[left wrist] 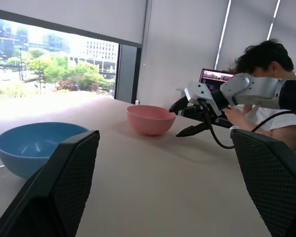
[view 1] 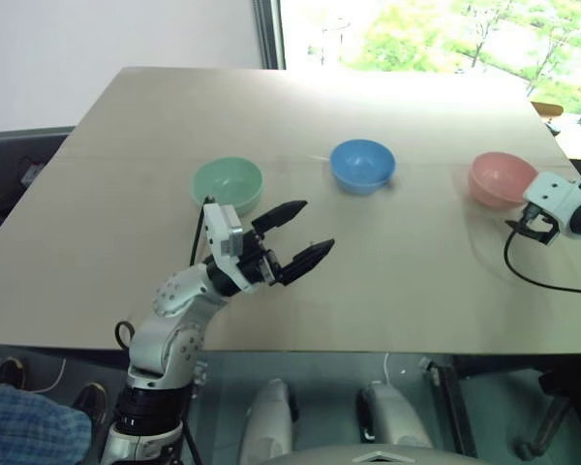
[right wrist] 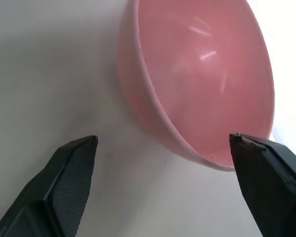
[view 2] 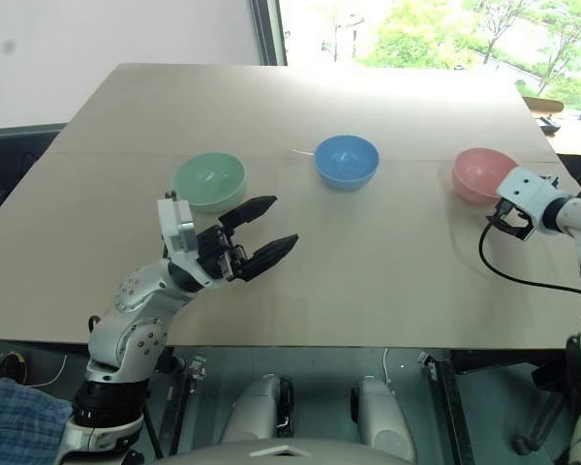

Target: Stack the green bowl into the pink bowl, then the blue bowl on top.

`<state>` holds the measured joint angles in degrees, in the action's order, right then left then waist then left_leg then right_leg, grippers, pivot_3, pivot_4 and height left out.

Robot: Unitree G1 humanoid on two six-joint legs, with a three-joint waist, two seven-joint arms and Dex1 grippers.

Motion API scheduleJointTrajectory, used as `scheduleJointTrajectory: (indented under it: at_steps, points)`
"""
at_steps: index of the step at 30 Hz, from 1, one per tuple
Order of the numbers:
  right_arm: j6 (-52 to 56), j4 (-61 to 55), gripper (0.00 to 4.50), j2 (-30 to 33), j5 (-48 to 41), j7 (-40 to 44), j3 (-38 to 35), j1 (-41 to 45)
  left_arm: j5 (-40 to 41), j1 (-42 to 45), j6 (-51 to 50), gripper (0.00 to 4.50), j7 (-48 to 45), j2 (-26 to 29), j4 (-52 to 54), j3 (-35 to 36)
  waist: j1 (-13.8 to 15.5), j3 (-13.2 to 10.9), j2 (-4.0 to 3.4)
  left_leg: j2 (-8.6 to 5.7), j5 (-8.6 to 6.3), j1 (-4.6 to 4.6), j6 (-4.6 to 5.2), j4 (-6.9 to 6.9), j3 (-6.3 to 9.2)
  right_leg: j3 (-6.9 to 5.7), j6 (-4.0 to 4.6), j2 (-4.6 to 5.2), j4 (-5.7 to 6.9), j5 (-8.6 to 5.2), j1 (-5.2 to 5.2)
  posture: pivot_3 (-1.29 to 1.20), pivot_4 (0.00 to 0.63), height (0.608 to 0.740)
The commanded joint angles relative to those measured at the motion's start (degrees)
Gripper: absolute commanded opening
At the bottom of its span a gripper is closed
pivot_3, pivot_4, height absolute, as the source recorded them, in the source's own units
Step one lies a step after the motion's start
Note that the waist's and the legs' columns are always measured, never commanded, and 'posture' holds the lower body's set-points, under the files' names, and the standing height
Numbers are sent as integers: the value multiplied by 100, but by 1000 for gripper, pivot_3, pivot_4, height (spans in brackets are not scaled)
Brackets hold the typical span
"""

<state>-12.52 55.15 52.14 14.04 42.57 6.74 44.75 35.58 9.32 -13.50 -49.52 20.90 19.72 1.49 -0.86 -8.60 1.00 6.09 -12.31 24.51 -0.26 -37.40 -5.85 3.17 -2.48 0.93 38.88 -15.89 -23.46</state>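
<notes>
Right wrist view: right hand spread wide just beside the pink bowl, holding nothing.

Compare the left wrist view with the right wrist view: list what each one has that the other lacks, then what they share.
Left wrist view alone: the blue bowl, empty and upright near the left hand; the open right hand seen from the side, just beside the pink bowl; a person behind a laptop; a window.

Right wrist view alone: a close look into the pink bowl's empty inside, between the right hand's own open fingers.

Shared: the pink bowl, empty, on the table.
</notes>
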Motion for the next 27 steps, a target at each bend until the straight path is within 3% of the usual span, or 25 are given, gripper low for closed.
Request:
scheduleJointTrajectory:
  at_steps: [1,7,14,19,22,27]
  points:
    - [-376,761,4488,-113,522,-297,388,731,-30,82,132,4500,6,-31,256,-96,-4,-1,-1,0,0,0,-1,0,-3,2,0,0,0,0,-1,0,150,740]
    - [-583,1532,4488,-365,1025,-379,853,1347,-120,108,237,4500,17,-76,214,-178,-18,-1,-2,0,6,-2,-10,1,-6,5,0,0,2,0,-2,0,150,740]
    - [-714,1756,2313,-491,1176,-319,985,1513,-219,-52,382,4500,36,-100,236,-185,-15,-1,-3,0,6,-2,-11,1,-8,6,0,2,1,1,-2,0,150,740]
    - [-787,1779,116,-487,1174,-315,971,1474,-198,-120,388,4500,77,-130,319,-224,-15,-4,-7,0,6,-2,-11,1,-9,7,0,2,2,1,-2,0,150,740]
    - [-830,1770,32,-485,1171,-365,959,1455,-210,-123,420,4500,62,-135,283,-236,-15,-5,-9,0,6,-1,-11,1,-9,7,0,2,2,1,-3,0,150,740]
    - [-912,1442,32,-617,839,255,808,1498,-204,-85,445,4500,-74,-19,135,-160,-20,-5,-10,0,6,-2,-11,1,-9,7,0,2,2,1,-3,0,150,740]
